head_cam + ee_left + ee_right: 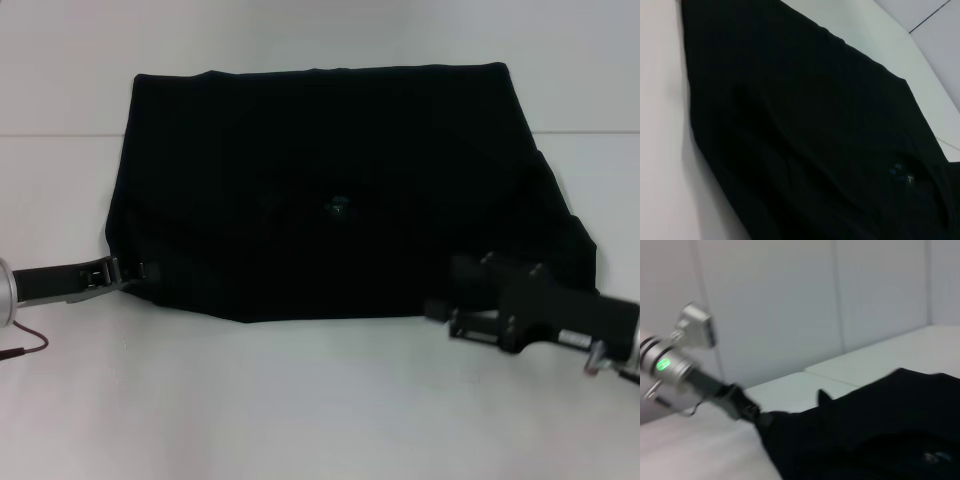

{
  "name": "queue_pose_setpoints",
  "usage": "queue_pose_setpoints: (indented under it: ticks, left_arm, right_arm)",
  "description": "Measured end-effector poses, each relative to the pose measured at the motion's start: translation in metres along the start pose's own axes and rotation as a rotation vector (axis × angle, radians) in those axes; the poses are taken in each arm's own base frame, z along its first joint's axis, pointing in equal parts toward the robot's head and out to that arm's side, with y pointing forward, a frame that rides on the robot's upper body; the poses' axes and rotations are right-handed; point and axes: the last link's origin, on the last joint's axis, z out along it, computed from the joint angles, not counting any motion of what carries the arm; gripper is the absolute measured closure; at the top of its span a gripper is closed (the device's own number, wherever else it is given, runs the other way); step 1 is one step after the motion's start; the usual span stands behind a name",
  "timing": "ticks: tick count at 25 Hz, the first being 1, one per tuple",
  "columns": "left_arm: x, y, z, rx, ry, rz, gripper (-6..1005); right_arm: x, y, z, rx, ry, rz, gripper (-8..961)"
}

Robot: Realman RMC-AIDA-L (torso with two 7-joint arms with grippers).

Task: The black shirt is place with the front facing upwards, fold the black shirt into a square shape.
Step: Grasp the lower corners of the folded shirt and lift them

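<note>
Black shirt (330, 180) lies spread on the white table (300, 400), plain dark side up, roughly a wide rectangle w/ a straight far edge and the near corners slanting inward. Small blue neck label (338, 208) shows near the middle – also visible in the left wrist view (902, 174).

Left gripper (135, 272) sits low at the shirt's near-left corner, fingertips touching the cloth edge; right wrist view shows that same gripper (757, 416) meeting the fabric, which rises a bit at that corner. Not yet pinched on the cloth, jaws still partly open and closing.

Right gripper (445, 310) is at the near-right side, just in front of the shirt's edge, body overlapping the corner of the cloth – can't tell if its jaws are apart or together, or if it touches the fabric.
</note>
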Motion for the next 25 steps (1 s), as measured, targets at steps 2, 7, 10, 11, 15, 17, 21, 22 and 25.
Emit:
queue_pose_setpoints:
  ticks: [2, 7, 10, 11, 15, 17, 21, 22, 25]
  left_arm:
    - [0.001, 0.000, -0.001, 0.000, 0.003, -0.002, 810]
    - [0.002, 0.000, -0.003, -0.011, 0.011, -0.009, 961]
    - [0.002, 0.000, -0.003, -0.013, 0.008, -0.011, 965]
    - [0.002, 0.000, -0.003, -0.013, 0.006, -0.013, 967]
    - [0.002, 0.001, -0.003, -0.013, 0.003, -0.014, 971]
    - [0.002, 0.001, -0.002, -0.014, 0.003, -0.012, 970]
    - [0.003, 0.002, -0.002, -0.017, 0.003, -0.010, 970]
    - [0.003, 0.002, -0.002, -0.017, 0.003, -0.011, 970]
    - [0.003, 0.002, -0.002, -0.020, 0.002, -0.011, 970]
  right_arm:
    - [-0.007, -0.011, -0.007, 0.030, 0.005, 0.077, 141]
    - [-0.037, -0.059, -0.038, 0.181, 0.089, 0.383, 142]
    - [-0.058, -0.087, -0.059, 0.279, 0.172, 0.532, 143]
    - [-0.064, -0.095, -0.064, 0.306, 0.206, 0.572, 143]
    - [-0.080, -0.115, -0.073, 0.424, 0.331, 0.681, 144]
    - [-0.084, -0.121, -0.070, 0.472, 0.370, 0.695, 144]
    - [-0.081, -0.121, -0.052, 0.507, 0.467, 0.671, 146]
    - [-0.078, -0.119, -0.047, 0.505, 0.487, 0.662, 149]
    - [-0.071, -0.115, -0.033, 0.503, 0.527, 0.636, 159]
